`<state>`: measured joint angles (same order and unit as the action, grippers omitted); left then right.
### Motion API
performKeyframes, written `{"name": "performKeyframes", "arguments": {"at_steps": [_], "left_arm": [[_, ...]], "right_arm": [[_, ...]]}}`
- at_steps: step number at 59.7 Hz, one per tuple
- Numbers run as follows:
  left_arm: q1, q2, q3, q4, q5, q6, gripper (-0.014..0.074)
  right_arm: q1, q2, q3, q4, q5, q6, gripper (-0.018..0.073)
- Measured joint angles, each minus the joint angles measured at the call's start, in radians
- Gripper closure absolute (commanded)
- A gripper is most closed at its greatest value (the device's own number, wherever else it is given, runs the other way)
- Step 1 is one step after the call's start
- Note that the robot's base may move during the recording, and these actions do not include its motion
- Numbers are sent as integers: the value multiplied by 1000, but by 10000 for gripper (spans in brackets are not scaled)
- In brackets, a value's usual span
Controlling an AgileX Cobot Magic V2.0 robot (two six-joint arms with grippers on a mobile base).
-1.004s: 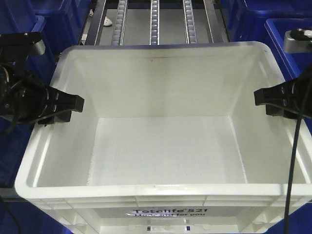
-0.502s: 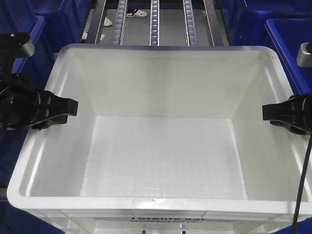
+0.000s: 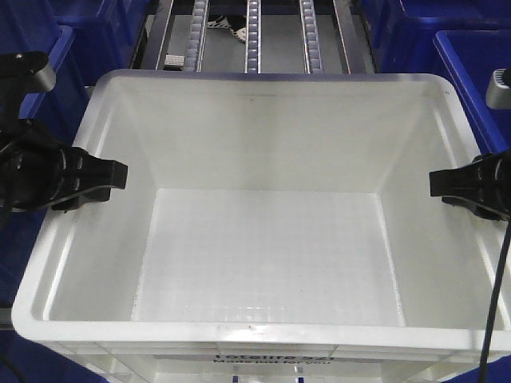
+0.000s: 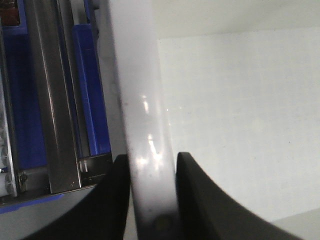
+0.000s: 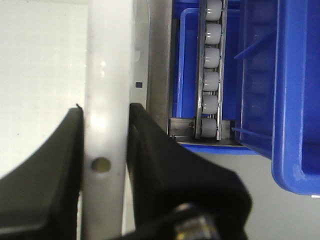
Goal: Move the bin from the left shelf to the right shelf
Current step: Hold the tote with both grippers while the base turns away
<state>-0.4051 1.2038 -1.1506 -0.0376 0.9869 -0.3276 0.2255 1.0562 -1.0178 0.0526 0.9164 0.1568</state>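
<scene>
Bin, white and empty, sits between the two grippers. The left gripper pinches its left rim and the right gripper pinches its right rim, each with one finger inside the wall and one outside. It looks like stiff plastic, probably light but bulky and glossy, so it may slip or tilt. The thick rim midway along each side seems the soundest hold

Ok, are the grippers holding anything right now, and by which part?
Yes, the white bin. The left gripper is clamped on its left side rim and the right gripper on its right side rim, each with one finger inside, one outside.
</scene>
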Motion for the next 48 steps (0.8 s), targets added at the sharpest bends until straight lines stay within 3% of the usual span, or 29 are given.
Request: {"name": "performKeyframes", "arguments": {"at_steps": [48], "left_arm": [[0, 0, 0, 0, 0, 0, 603]], "right_arm": [[0, 0, 0, 2, 0, 0, 559]]}}
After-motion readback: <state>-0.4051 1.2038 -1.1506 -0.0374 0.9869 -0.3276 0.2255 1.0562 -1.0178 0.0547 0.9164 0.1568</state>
